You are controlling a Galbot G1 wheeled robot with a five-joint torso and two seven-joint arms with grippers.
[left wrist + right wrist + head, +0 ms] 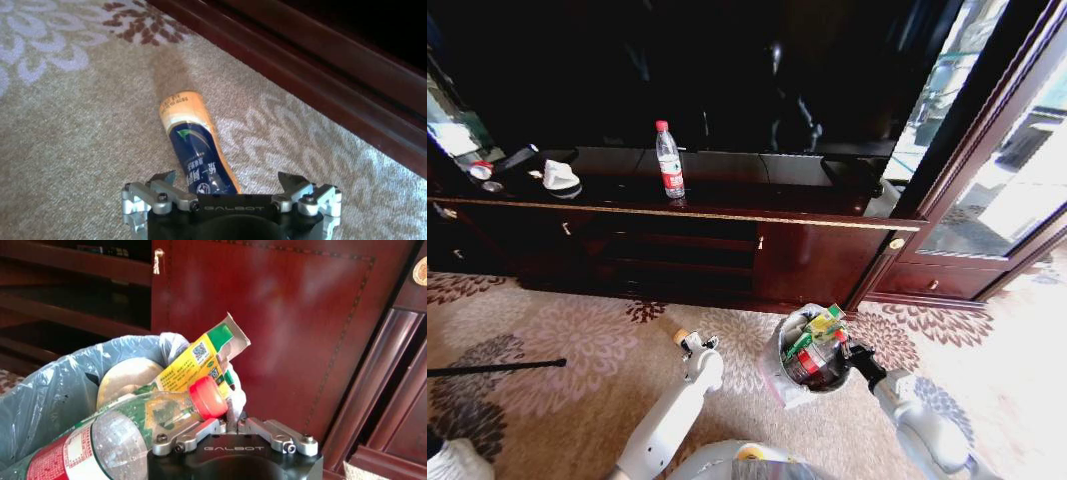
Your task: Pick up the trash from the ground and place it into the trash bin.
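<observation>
Carpet by cabinet (727, 250): blue tube (197, 155) lies between wide left gripper (230, 182) jaws; light, slick, best pinched mid-body. Right gripper (230, 425), closed, rests at trash bin (60, 385) rim.

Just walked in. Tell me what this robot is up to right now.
It is clearing litter off the carpet. The left end effector is open, its fingers either side of a blue and orange tube lying on the floor. The right end effector is shut on the liner of the trash bin, which already holds a clear bottle with a red cap and a yellow-green wrapper.
</observation>
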